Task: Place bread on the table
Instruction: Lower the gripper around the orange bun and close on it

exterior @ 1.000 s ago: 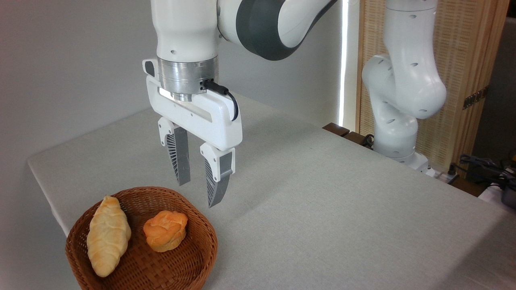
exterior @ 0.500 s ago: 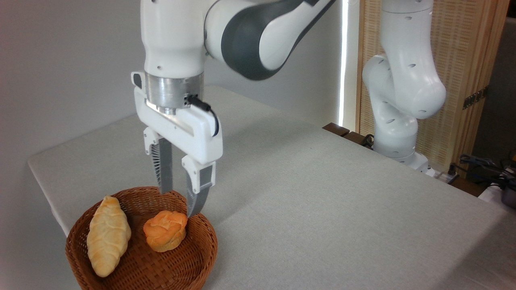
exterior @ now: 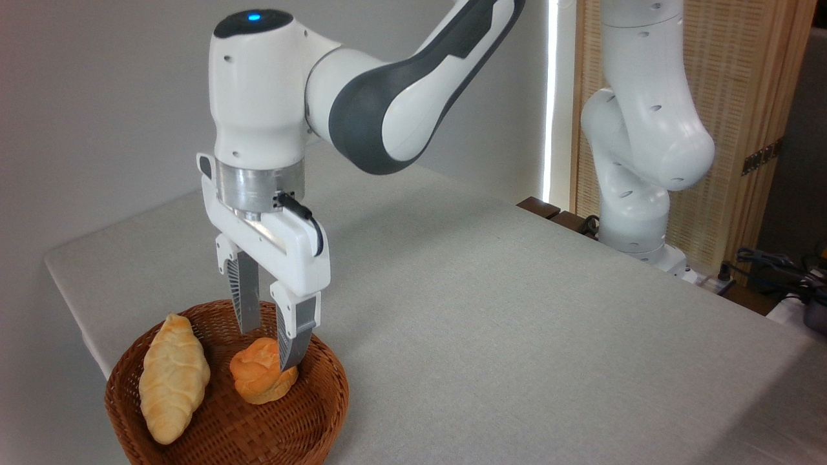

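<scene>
On the big grey-white counter (exterior: 517,310), near its front left corner, sits a round brown basket (exterior: 303,420). Over it bends the white robot arm (exterior: 362,97), with its jaws pointing straight down into the basket. Inside, a long pale loaf (exterior: 173,378) lies on the left, running from front to back. Beside it sits the small orange bread (exterior: 258,381), roundish, lumpy top up, with no clear long side. Open jaws stand on either side of its top; if they touch, I cannot tell.
</scene>
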Robot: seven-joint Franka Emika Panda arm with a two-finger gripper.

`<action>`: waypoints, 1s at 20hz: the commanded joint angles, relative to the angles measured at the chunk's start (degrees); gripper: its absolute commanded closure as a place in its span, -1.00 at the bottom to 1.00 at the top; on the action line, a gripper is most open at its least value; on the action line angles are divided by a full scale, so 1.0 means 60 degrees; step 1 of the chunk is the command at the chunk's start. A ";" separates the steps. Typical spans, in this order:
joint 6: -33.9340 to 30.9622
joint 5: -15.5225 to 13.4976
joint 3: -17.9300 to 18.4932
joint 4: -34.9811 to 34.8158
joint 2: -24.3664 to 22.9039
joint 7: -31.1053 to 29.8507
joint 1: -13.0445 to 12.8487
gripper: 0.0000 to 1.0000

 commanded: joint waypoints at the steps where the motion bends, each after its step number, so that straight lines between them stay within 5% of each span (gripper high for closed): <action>1: 0.0289 -0.0298 -0.0198 -0.0030 0.0223 0.0139 0.0001 -1.00; 16: 0.0905 -0.0269 -0.0287 -0.0001 0.0912 0.0124 0.0001 -0.97; 19: 0.0905 -0.0284 -0.0287 -0.0001 0.0898 0.0154 0.0016 -0.09; 20: 0.0905 -0.0284 -0.0287 -0.0001 0.0898 0.0168 0.0030 0.07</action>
